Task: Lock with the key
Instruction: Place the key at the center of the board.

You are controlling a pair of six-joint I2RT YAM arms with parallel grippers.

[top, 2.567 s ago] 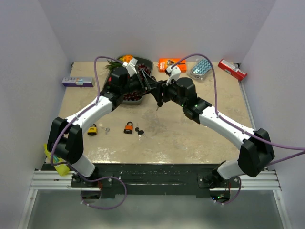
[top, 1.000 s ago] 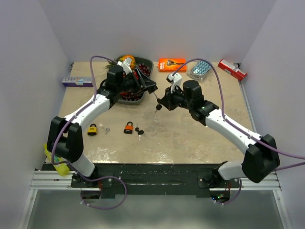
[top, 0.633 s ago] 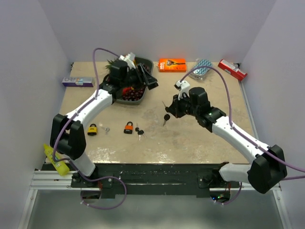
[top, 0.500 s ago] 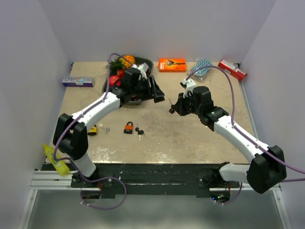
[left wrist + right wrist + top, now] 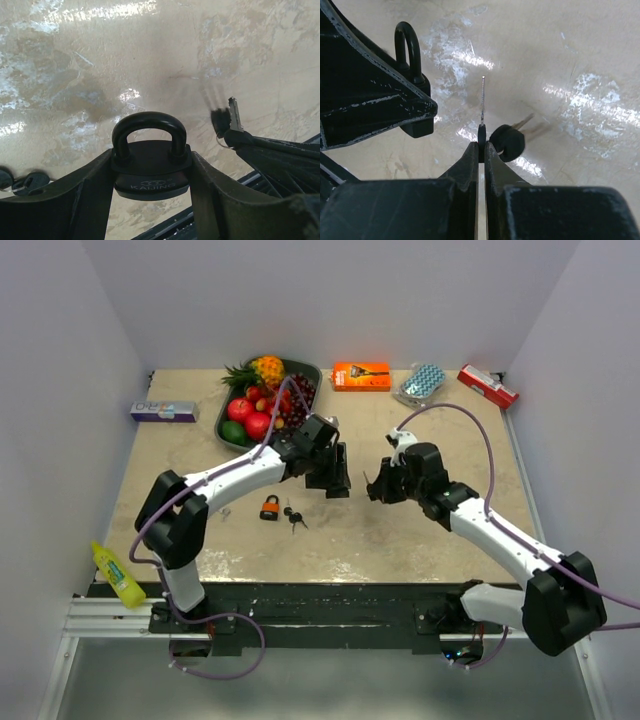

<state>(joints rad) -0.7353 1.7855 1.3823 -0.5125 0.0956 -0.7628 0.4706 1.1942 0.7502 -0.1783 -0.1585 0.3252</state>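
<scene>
Nearest on the glossy, marbled beige tabletop (image 5: 400, 540), an orange padlock (image 5: 270, 506) is laid flat, with a small bunch of keys (image 5: 292, 516) just beside it. Further in, a black padlock (image 5: 150, 177) is clamped by its rounded, matt body between the left fingers (image 5: 97, 177). Lettering is stamped on its face and its smooth U-shaped shackle is turned away from the wrist. The right fingers (image 5: 472, 155) are pressed almost together on the dark head of a key (image 5: 482, 105). Its thin metal blade is held out beside the black padlock but apart from it. A second round black head is hung against the fingertips. At the far side, a dark tray (image 5: 219, 428) of fruit and an orange box (image 5: 361, 375) are seen. Compared with half a second ago, both arms are drawn nearer the front edge, and the tray is now left uncovered.
</scene>
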